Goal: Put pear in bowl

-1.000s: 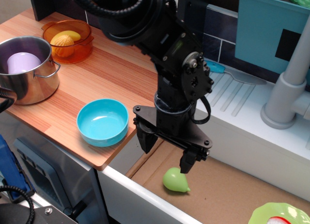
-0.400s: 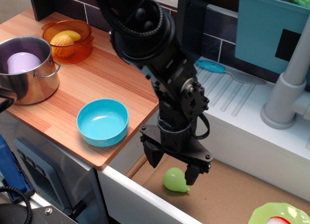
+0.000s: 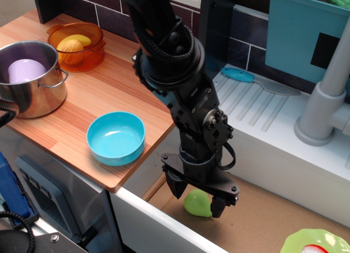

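Pear [image 3: 196, 203] lies on the brown sink floor, below the worktop [image 3: 109, 88], directly between the spread fingers of the tool [image 3: 198, 198], tapered end pointing right. The tool looks released, not yet clenched. The bowl [image 3: 116, 137] sits up-left.

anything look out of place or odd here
The pear lies on its side down in the brown-floored sink basin, not up on the wooden counter with the bowl, which is empty. The open pincer straddles it. Nothing looks spilled or damaged.
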